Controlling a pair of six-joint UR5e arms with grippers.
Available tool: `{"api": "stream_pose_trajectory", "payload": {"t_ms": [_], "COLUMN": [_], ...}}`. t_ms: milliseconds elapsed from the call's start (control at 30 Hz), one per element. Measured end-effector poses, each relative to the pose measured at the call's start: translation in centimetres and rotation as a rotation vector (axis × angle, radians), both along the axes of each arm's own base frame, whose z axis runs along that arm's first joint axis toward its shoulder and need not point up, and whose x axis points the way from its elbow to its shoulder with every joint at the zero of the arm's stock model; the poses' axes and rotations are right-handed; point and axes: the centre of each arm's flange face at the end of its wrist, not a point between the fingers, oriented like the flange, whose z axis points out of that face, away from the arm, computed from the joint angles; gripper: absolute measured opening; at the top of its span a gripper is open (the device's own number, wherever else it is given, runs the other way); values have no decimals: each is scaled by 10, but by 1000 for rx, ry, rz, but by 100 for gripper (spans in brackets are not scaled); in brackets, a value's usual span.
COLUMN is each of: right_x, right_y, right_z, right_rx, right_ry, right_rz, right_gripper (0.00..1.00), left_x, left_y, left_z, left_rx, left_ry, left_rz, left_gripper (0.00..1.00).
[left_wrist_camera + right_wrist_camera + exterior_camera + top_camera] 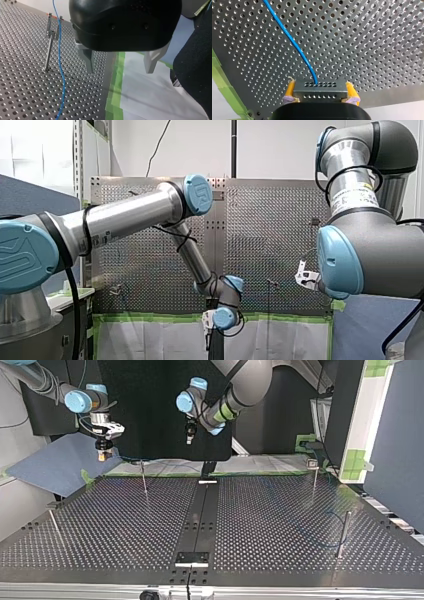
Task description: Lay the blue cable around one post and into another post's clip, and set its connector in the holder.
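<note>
Clamping the connector, my right claw hovers. My left claw is wide, blue cable at its 9 o'clock. Routing and seating seem not yet done

Two arms, wrists pointing down: one empty, one gripping.
My left arm reaches in bent at the elbow, its metal jaws spread apart with nothing between them. My right arm has its yellow-padded jaws closed against the two sides of the connector.
</note>
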Motion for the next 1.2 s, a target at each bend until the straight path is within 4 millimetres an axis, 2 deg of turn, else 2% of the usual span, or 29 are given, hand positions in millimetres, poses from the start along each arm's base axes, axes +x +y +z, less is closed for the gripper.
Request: {"api": "stream_pose_trajectory", "payload": {"t_ms": [267,433,633,900,1200], "right_x": [0,0,0,5,7], "right_y": [-1,-1,0,1,2], "right_z": [1,1,0,0,1], "right_rx": [-5,-3,-1,-2,-4], "right_ry": [-8,-9,-9,-8,-9], "right_rz": [-1,-1,0,8,12], "right_gripper": [0,0,0,0,0], "left_x": [10,16,25,52,61], "left_y": [-16,-22,-16,-13,-16], "left_z": [45,55,50,51,19], "left_rx": [-20,-13,-5,-18,17], "left_ry": [-55,-78,-80,-93,-36], "left_rz": [-15,-26,-14,9,-7], "left_gripper": [99,99,99,99,99]}}
